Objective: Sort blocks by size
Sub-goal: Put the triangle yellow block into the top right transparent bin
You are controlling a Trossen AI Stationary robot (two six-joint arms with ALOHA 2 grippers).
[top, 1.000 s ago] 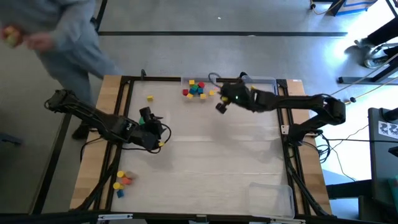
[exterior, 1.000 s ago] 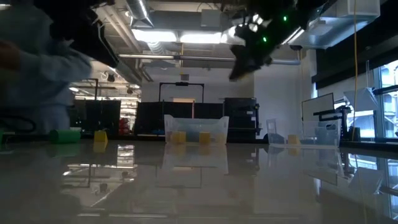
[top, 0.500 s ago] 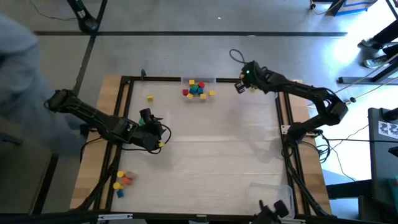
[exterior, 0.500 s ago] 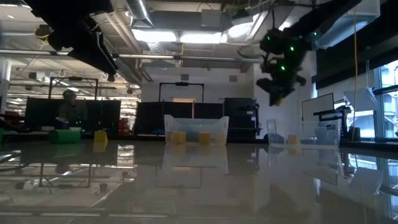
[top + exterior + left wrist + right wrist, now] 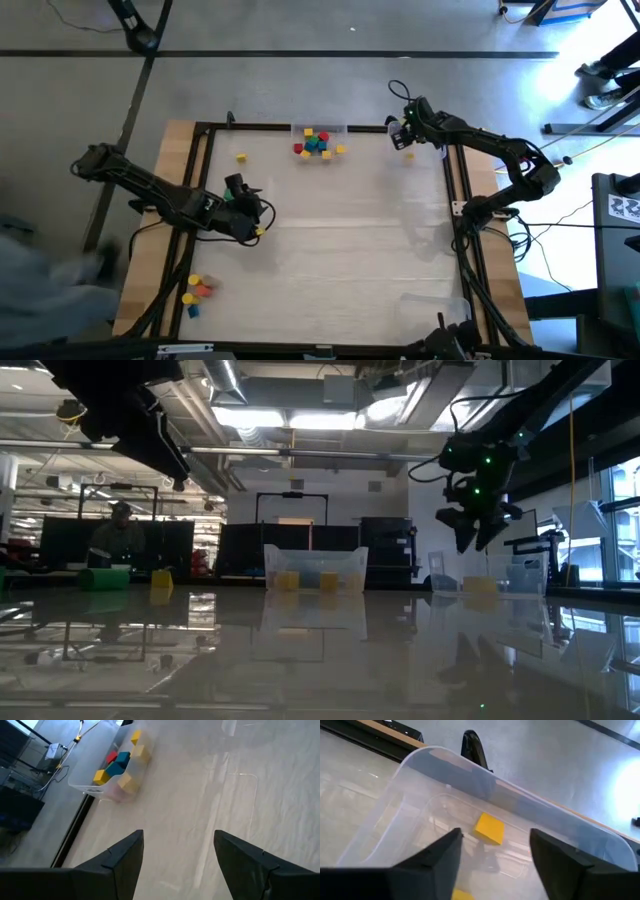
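Several blocks (image 5: 318,143) in yellow, red, blue and green lie in a clear tray (image 5: 95,787) at the table's far edge. My right gripper (image 5: 404,128) hangs open above a second clear tray (image 5: 420,785) at the far right corner. A yellow block (image 5: 488,829) sits below its fingers in that tray, and another yellow block (image 5: 462,895) shows nearer the fingers. My left gripper (image 5: 258,218) waits open, well above the table's left half. One yellow block (image 5: 241,157) rests alone on the table. Several more blocks (image 5: 197,289) lie near the front left.
A third clear tray (image 5: 436,308) stands at the near right. The black frame rail (image 5: 455,200) runs along the table's right side under my right arm. A blurred person (image 5: 40,285) shows at the left, off the table. The middle of the table is bare.
My right gripper has travelled from beside the middle tray toward the table's right edge along the far side, come down a little, and opened. A yellow block now lies in the far right tray beneath it.
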